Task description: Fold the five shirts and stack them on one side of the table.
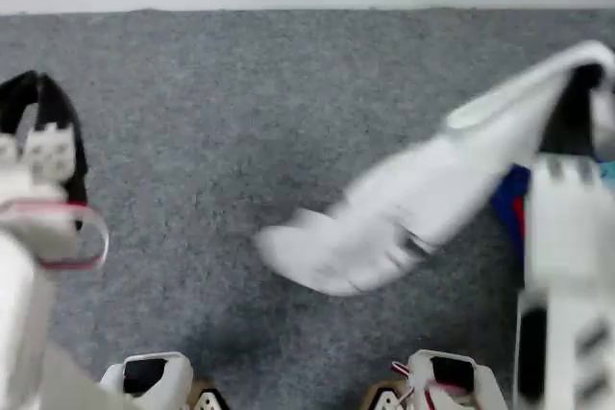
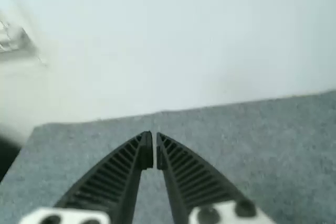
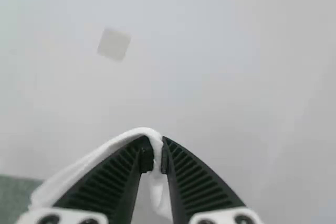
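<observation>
— While we look down over the grey worktop (image 1: 192, 141), where do we find the white shirt (image 1: 413, 199)?

— We find it stretched on a slant from the upper right of the frame down toward the centre. Its upper end hangs from the right pincer (image 3: 156, 150). Its lower end is a blur just right of the middle, and we cannot tell whether that end touches the worktop.

— How does the right pincer stand?

— We see it nipped tight on a fold of the white cloth, which bulges out over one finger and hangs down between the two. Behind it we see a white wall (image 3: 236, 51) with a pale square patch (image 3: 114, 43) on it.

— And the left pincer (image 2: 154, 145)?

— We see its ribbed black fingers drawn almost together, with only a thin slit between the tips and nothing gripped. In the high view that arm sits at the left edge of the frame, well apart from the shirt.

— Do we see any other cloth?

— At the right edge, under the right arm, a blue and red cloth (image 1: 509, 201) peeps out; we cannot tell its shape.
</observation>
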Motion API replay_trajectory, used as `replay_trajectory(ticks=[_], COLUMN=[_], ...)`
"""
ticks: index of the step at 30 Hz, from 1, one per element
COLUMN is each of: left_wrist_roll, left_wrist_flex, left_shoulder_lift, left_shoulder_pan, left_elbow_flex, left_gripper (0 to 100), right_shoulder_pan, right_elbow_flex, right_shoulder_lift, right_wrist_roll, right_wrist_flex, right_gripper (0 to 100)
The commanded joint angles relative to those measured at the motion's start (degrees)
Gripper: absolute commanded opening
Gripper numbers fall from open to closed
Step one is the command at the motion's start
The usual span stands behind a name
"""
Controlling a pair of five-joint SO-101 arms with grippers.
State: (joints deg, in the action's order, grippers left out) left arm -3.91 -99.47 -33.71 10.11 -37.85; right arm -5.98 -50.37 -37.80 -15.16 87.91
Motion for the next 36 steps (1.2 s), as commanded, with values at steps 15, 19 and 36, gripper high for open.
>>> replay_trajectory(ticks=[15, 19, 36], left_wrist_roll=[0.5, 0.6, 0.6], left_wrist_flex=[4.0, 3.6, 1.6], left_shoulder_lift=[-7.8, -8.2, -7.7], left_shoulder_pan=[-11.9, -8.4, -5.0], left_elbow_flex=[31.3, 31.3, 31.5], left_gripper=[10, 10, 10], right_shoulder_pan=[16.8, 31.1, 17.5], right_elbow_flex=[5.9, 6.6, -22.2], right_shoulder_lift=[6.6, 15.5, 41.5], right_wrist_roll=[1.8, 0.5, -1.8], right_wrist_flex=[4.1, -6.6, 15.3], right_gripper=[1.0, 1.0, 1.0])
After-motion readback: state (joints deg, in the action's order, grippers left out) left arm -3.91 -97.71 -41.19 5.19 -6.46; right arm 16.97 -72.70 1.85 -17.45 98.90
